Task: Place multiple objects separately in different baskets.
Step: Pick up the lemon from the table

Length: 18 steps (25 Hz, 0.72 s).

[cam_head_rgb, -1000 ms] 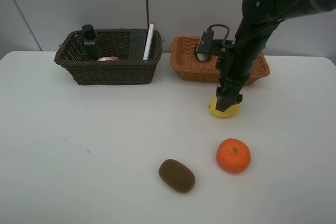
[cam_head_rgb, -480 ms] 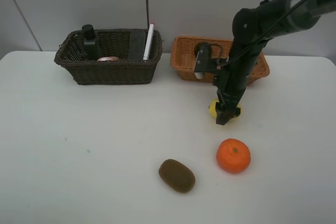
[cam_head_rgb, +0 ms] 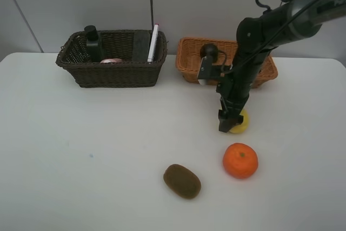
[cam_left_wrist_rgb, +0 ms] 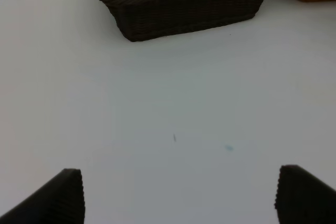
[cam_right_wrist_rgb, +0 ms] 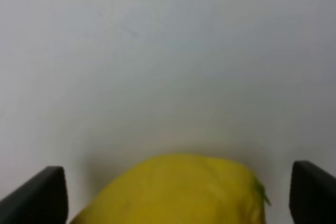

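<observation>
**fruitfan:** so what's actually on your table (cam_head_rgb: 108, 144)?

**me:** on my white table, dark brown basket (cam_head_rgb: 116, 74) and orange-tan basket (cam_head_rgb: 192, 71) sit side by side at the back. In front of them: lemon (cam_head_rgb: 241, 124), orange (cam_head_rgb: 240, 160), kiwi (cam_head_rgb: 182, 180), none touching.

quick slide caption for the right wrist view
Open jaws on either side of the lemon resting on the white table

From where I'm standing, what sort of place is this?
Likely a robotics lab bench: a white table, a black robot arm at a lemon, a dark basket and a tan basket.
</observation>
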Motion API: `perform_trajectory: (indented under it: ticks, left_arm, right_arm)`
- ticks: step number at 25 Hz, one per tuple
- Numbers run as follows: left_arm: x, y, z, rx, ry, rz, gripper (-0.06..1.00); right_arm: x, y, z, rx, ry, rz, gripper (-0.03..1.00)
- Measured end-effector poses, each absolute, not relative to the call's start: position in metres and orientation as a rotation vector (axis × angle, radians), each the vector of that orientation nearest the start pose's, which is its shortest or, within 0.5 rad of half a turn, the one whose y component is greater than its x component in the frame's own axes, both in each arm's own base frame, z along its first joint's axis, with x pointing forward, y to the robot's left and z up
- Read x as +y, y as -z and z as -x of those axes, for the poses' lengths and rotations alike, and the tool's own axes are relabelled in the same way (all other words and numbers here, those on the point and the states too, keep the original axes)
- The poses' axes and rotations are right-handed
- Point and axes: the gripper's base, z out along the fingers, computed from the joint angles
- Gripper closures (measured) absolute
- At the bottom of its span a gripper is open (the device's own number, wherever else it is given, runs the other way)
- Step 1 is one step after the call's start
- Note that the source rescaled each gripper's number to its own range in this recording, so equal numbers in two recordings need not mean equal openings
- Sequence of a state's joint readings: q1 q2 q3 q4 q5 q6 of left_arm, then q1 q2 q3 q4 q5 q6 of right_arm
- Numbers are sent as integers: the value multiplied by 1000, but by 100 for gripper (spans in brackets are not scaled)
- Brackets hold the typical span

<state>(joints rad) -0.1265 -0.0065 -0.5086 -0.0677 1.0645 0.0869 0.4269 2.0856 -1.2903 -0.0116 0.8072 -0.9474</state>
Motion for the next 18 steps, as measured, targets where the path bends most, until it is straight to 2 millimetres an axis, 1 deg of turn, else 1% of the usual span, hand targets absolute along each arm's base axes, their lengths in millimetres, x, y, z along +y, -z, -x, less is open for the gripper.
perform_trajectory:
  ticks: [3, 7, 13, 18]
  left_arm:
    - [-4, -279, 8, 2021, 106, -220, 1]
    - [-4, -279, 8, 2021, 106, -220, 1]
    - [-4, -279, 8, 2021, 106, -220, 1]
    - [-4, -279, 8, 2021, 106, -220, 1]
  right_arm:
    - [158, -109, -350, 2377, 36, 1965, -3]
    - [158, -96, -349, 2396, 25, 1984, -3]
    - [159, -94, -350, 2394, 23, 1975, -3]
    - [163, -94, -351, 2411, -27, 1912, -3]
